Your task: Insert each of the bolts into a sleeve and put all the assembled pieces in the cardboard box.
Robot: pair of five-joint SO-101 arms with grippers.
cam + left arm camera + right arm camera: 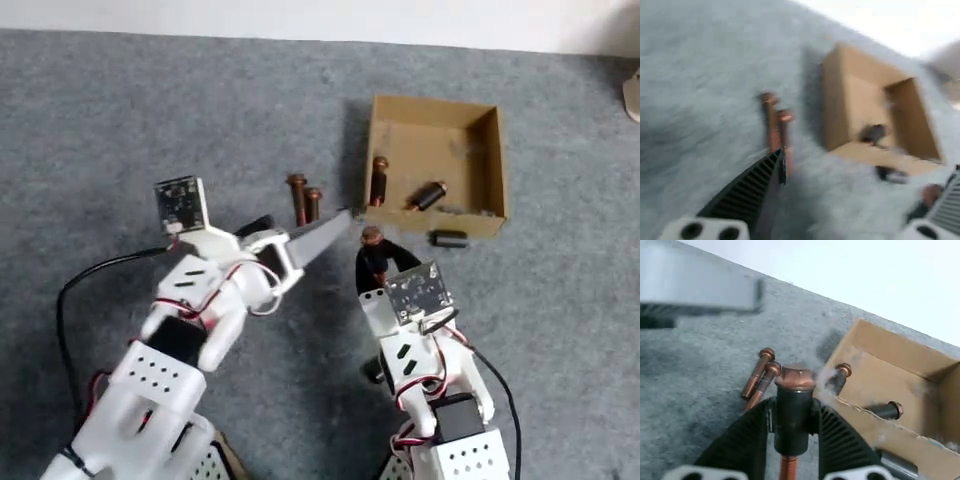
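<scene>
My right gripper [372, 258] [792, 415] is shut on a black sleeve [791, 417] with a copper bolt [795, 377] through it. It holds the piece upright, just in front of the cardboard box [490, 150] [890, 347] [840, 100]. Two assembled pieces [379, 180] [428, 195] lie inside the box. Two bare bolts [298, 198] [313, 203] [771, 122] lie side by side on the carpet, left of the box. My left gripper [305, 225] [865, 185] is open wide beside the near ends of these bolts. One of its fingers [330, 228] stretches toward the box's corner.
A loose black sleeve [450, 238] [890, 174] lies on the grey carpet against the box's front wall. The two grippers are close together near the box's front left corner. Open carpet stretches to the left and far side.
</scene>
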